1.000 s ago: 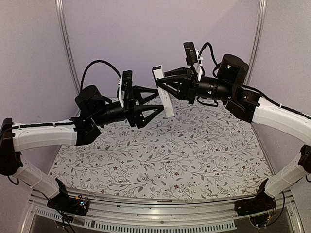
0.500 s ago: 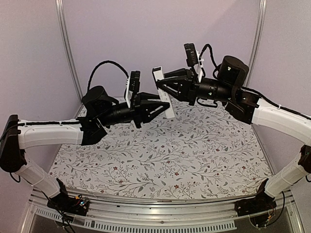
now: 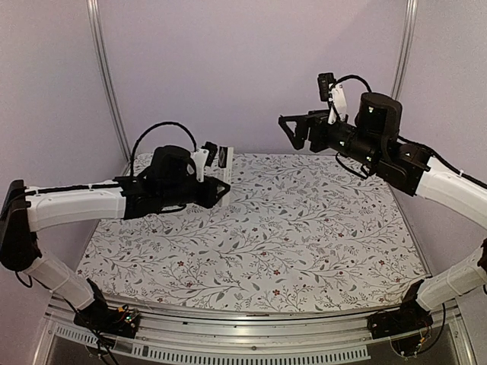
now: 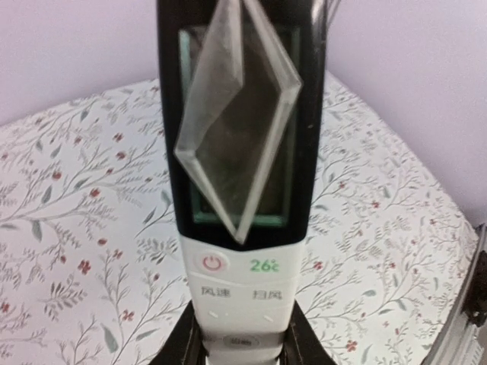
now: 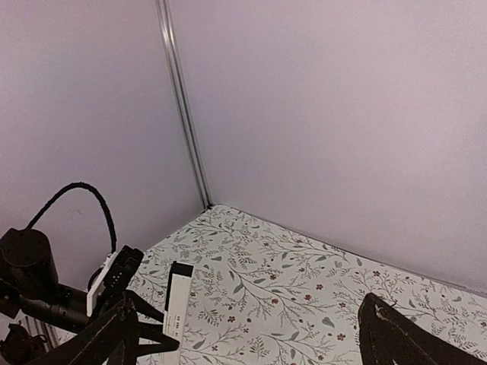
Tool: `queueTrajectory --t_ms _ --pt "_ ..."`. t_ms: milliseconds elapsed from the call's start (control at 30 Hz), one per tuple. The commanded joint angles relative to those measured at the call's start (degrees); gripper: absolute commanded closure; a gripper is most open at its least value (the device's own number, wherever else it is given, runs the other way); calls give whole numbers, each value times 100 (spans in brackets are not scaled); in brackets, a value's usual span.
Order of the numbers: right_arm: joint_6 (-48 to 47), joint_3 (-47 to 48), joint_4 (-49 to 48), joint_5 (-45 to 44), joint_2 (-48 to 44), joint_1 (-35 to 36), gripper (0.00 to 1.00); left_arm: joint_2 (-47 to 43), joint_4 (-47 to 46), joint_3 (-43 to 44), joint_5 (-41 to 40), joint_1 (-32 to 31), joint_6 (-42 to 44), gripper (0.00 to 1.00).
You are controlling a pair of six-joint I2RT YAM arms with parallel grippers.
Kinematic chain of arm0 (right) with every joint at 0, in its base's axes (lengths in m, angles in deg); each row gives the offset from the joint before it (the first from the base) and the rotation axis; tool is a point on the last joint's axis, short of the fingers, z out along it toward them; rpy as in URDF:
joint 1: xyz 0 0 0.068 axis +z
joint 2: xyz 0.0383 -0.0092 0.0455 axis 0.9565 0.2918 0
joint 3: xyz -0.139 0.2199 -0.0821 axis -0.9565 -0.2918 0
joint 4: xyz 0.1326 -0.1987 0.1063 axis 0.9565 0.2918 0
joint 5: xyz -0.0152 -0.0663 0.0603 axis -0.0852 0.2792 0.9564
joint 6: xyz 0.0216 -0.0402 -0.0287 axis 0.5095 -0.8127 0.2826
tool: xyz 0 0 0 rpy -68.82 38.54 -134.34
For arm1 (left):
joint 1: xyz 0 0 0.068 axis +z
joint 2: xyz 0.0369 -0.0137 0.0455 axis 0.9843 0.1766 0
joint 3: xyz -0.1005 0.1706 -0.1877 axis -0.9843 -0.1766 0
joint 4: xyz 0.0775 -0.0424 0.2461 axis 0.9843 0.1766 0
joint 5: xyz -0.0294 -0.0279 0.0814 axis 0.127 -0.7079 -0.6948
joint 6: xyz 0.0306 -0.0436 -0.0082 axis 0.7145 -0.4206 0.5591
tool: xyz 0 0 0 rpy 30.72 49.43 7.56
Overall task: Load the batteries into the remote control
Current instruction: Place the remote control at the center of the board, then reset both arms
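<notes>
My left fingers (image 3: 215, 188) are pinched narrow on the bottom end of the remote control (image 3: 224, 163), holding it over the far left of the flowery table (image 3: 304, 236). Its screen side faces my wrist cam, red power button (image 4: 214, 263) showing. My right fingers (image 3: 293, 128) are spread wide and empty, up high on the far right, well apart from the remote.
</notes>
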Motion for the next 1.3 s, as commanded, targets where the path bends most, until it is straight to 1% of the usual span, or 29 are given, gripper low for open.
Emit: queueTrajectory --t_ms 0,133,233,367,467,500,533,567,667,733,800,900,1000,1033,1167,1233,1267 --pt "99 80 1358 -1564 122 -151 1 558 1841 74 -869 340 -535 100" --pt "153 80 1626 -1614 279 -153 1 1108 2215 55 -1048 505 -829 100" --pt "141 106 1748 -1674 404 -161 1 1512 2329 98 -995 604 -895 100" --pt "115 109 1812 -1675 503 -161 1 1912 2487 209 -938 732 -825 100" --pt "86 93 1838 -1654 550 -161 1 2116 2559 288 -847 816 -721 96" --pt "76 96 1852 -1661 560 -167 1 2171 2572 315 -772 835 -694 94" --pt "74 94 1865 -1662 572 -168 1 2218 2585 334 -710 853 -668 88" --pt "63 94 1877 -1669 594 -170 1 2252 2586 359 -625 872 -641 80" --pt "41 102 1923 -1683 640 -194 1 2245 2536 398 -448 885 -595 46" --pt "79 94 1938 -1643 653 -249 1 2125 2487 430 -280 899 -541 35" --pt "122 67 1938 -1573 653 -339 1 1928 2449 509 -245 916 -515 27" --pt "183 -40 1919 -1321 645 -613 1 1461 2319 636 -349 938 -466 24" --pt "273 -376 1736 -858 600 -1231 1 780 1768 460 -680 980 -442 20" --pt "345 -550 1641 -580 536 -1489 1 450 1522 308 -917 1013 -459 18" --pt "501 -1532 896 -29 104 -2459 1 -328 673 -498 -2202 1369 -543 11" --pt "663 -2106 395 457 -169 -3028 1 -559 441 -850 -2467 1715 -615 8" --pt "853 -2447 63 775 -384 -3498 1 -649 421 -1044 -2477 1902 -695 8"
